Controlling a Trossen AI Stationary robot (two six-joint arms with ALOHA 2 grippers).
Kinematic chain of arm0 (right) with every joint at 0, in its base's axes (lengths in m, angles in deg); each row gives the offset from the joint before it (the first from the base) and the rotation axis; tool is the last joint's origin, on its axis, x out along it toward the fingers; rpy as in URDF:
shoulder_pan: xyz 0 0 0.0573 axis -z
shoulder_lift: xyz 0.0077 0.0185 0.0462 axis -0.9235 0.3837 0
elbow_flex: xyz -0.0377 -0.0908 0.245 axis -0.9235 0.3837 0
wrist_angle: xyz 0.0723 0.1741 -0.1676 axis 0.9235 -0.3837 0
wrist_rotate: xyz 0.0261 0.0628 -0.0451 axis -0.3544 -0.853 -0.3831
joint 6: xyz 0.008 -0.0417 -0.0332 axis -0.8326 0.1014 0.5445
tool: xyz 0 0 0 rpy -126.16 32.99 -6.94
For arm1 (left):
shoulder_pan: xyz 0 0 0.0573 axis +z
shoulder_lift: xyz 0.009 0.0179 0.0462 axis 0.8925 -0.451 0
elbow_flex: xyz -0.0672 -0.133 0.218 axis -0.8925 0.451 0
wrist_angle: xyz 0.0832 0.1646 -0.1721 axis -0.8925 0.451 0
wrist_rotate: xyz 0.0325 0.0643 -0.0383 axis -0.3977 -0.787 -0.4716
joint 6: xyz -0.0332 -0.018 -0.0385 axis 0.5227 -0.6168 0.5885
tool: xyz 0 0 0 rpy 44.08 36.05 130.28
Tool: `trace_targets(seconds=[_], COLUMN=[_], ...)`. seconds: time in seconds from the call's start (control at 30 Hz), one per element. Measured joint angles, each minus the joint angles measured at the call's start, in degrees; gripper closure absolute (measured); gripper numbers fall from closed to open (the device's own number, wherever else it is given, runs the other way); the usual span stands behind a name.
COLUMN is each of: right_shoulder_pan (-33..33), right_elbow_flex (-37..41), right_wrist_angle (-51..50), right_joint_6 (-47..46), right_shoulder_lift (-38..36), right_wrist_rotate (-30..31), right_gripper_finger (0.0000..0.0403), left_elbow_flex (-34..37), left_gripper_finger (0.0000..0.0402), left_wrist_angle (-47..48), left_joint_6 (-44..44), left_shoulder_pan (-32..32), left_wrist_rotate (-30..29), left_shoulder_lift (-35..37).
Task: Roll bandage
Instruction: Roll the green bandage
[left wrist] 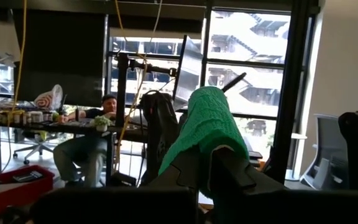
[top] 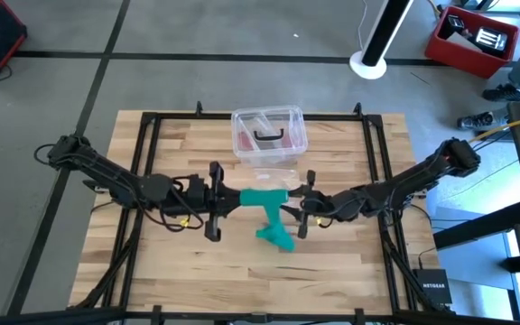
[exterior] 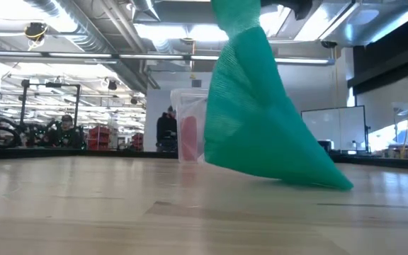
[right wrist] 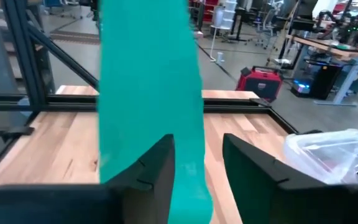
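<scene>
The teal-green bandage (top: 264, 199) hangs in the air between my two grippers over the table's middle. Its loose strip drops and its lower end (top: 278, 236) lies on the wood; the low view shows it fanned out down to the table (exterior: 275, 134). My left gripper (top: 219, 200) is shut on the bandage's left end (left wrist: 209, 124). My right gripper (top: 299, 208) is open at the bandage's right end. In the right wrist view (right wrist: 197, 174) the strip (right wrist: 148, 81) runs down between its fingers, close to one finger and clear of the other. My left gripper pinches the bandage's thick left end (left wrist: 207, 146) between its two fingers, coming level from the table's left. That end is lifted clear and the strip hangs from it, slack, down to the table. My right gripper's one finger (right wrist: 157, 165) stands against the strip; whether it touches it, I cannot tell.
A clear plastic box (top: 269, 135) with pinkish contents stands just beyond the grippers toward the far edge, and shows behind the strip in the low view (exterior: 188, 127). A dark frame (top: 152, 117) runs around the table. Bare wood lies toward the near edge.
</scene>
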Motion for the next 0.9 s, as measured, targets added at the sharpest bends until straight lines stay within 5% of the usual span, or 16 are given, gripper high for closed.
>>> trace_targets(seconds=[0.27, 0.47, 0.6, 0.9], right_shoulder_pan=[0.0, 0.0, 0.0, 0.1], right_elbow_flex=[0.0, 0.0, 0.0, 0.1], right_wrist_angle=[-13.7, -22.2, -23.5, -17.8], right_joint_6=[-1.3, -4.7, -6.8, -5.9], right_shoulder_lift=[-11.3, -15.8, -14.9, -11.6], right_wrist_rotate=[-0.5, -10.9, -16.6, -9.6], right_gripper_finger=[0.0175, 0.0123, 0.0122, 0.0149], left_elbow_flex=[0.0, 0.0, 0.0, 0.0], left_gripper_finger=[0.039, 0.039, 0.039, 0.039], left_wrist_angle=[-0.7, -0.7, -0.6, -0.3], left_joint_6=[-1.7, -4.4, -4.1, -5.1], left_shoulder_pan=[0.1, 0.9, 3.1, 5.3], left_wrist_rotate=[0.0, -0.5, -0.8, -0.8], left_shoulder_lift=[1.4, 2.8, 3.1, 3.1])
